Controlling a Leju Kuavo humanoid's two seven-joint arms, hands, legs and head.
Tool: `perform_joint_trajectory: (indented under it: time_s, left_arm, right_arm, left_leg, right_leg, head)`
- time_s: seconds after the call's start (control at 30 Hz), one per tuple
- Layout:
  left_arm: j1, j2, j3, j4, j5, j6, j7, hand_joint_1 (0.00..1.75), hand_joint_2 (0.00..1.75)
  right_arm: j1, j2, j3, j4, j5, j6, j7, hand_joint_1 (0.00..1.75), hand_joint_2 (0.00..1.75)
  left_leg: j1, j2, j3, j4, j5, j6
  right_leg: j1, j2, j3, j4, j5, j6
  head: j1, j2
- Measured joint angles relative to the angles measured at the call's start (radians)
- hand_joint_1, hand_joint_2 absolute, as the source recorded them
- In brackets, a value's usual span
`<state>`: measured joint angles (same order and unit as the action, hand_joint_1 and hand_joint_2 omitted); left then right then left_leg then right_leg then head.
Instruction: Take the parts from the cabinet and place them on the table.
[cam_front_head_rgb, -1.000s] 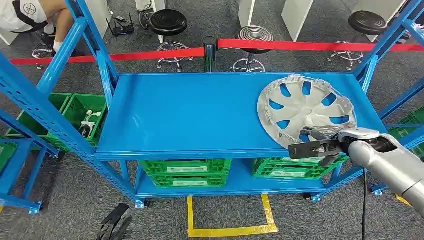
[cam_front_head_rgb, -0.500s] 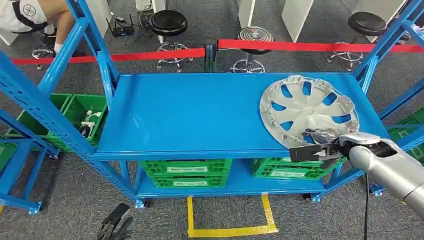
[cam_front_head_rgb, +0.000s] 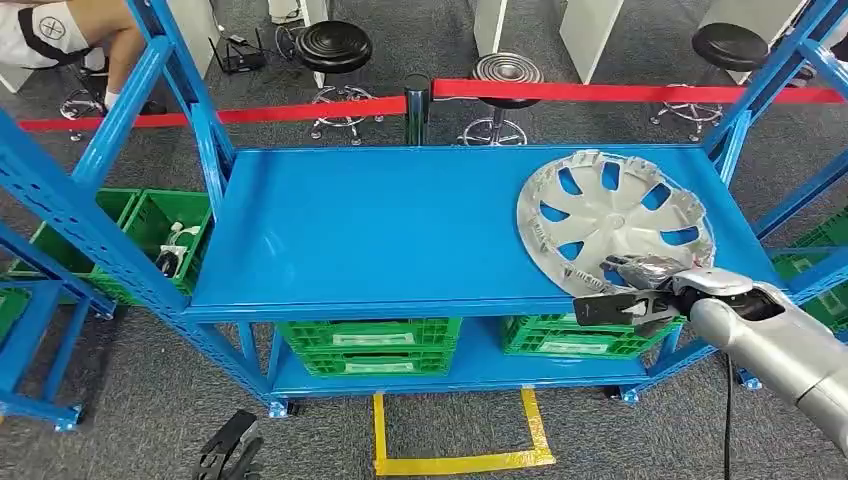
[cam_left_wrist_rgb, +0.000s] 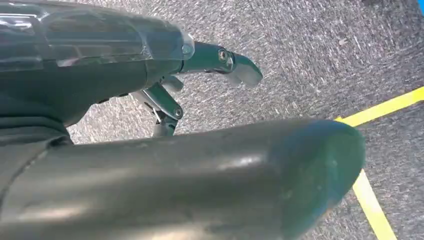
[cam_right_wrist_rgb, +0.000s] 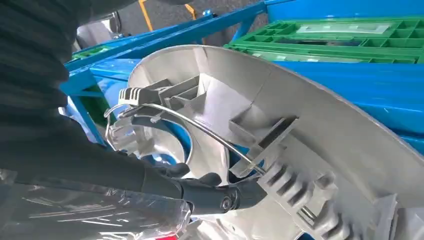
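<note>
Head view, part: The wheel cover (cam_front_head_rgb: 615, 222) lies on the right end of the blue shelf (cam_front_head_rgb: 400, 225) of the cabinet, its near rim at the shelf's front edge.
Head view, right hand: Your right hand (cam_front_head_rgb: 645, 288) is at that near rim, fingers (cam_front_head_rgb: 605, 305) reaching over the front edge; the grip itself is hard to make out from here.
Head view, change: Against the pictures of a second and half a second ago, the wheel cover and the hand sit in nearly the same places. The small offset looks like camera drift, since the stools (cam_front_head_rgb: 335, 45) and the red tape (cam_front_head_rgb: 600, 92) shift with it. You have therefore no lift to report yet.
Head view, meaning: My judgement is that the grasp is being settled and the removal from the cabinet has not begun.
Head view, left hand: Your left hand (cam_front_head_rgb: 230, 452) hangs low over the carpet beside the yellow floor marking (cam_front_head_rgb: 460, 462).
Left wrist view: The left hand (cam_left_wrist_rgb: 190, 100) holds nothing, fingers (cam_left_wrist_rgb: 240, 67) loosely spread above the carpet.
Right wrist view, grip: The fingers (cam_right_wrist_rgb: 220, 197) are closed on the ribbed rim of the wheel cover (cam_right_wrist_rgb: 300, 135) from above, near the wire ring (cam_right_wrist_rgb: 200, 130).
Right wrist view, hidden: The thumb side is cut off, so you cannot confirm how firm the hold is.
Table: No picture shows the table meant to receive the part.
</note>
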<state>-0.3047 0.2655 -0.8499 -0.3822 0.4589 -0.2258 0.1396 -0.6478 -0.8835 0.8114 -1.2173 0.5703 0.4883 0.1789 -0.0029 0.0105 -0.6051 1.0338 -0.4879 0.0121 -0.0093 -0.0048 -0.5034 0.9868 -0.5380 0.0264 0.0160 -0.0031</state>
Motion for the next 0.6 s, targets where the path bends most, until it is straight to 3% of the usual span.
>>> perform_joint_trajectory:
  time_s: [0.6]
  left_arm:
    - [-0.004,-0.005,0.000,0.000,-0.004,0.006,0.024,0.00,0.00]
  right_arm:
    - [0.026,0.037,-0.027,0.007,0.038,0.014,0.016,0.00,1.75]
  left_leg:
    - [0.000,-0.001,0.001,0.000,0.000,0.000]
  right_leg:
    - [0.000,0.003,0.000,0.000,0.000,0.000]
  head:
    - [0.000,0.000]
